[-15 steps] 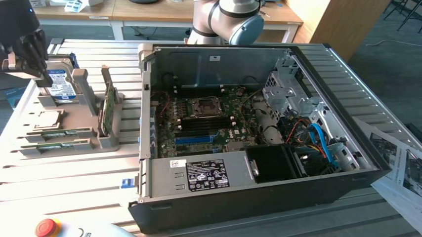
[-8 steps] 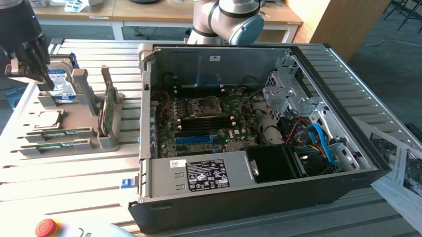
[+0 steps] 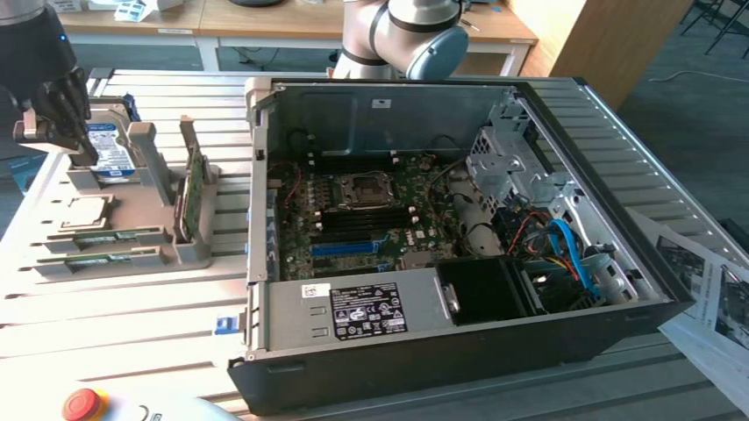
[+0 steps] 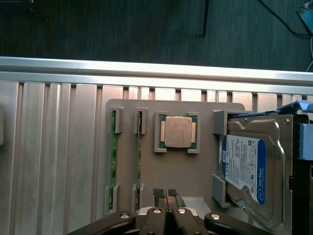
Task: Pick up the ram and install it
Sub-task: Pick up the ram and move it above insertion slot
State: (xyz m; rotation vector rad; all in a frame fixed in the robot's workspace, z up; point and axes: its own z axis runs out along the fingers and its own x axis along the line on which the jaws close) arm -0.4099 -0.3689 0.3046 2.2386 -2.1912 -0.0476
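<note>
Ram (image 4: 139,156) stands on edge in slot of grey holder (image 4: 205,107); second stick (image 4: 113,156) parallel beside it, processor (image 4: 177,132) on other side; holder sits on slatted table (image 4: 58,147), to exterior view's left of open computer case (image 3: 387,355); ram likely light, stiff, thin, fragile; best pinched across flat faces at exposed long edge, clear of contacts; gripper (image 4: 165,195) closed on nothing; hovers apart from ram, near one end, offset toward processor side

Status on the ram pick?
Gripper jaws shut, empty, over the tray. Two ram sticks seated in it, untouched. Hard drive alongside, not blocking.
</note>
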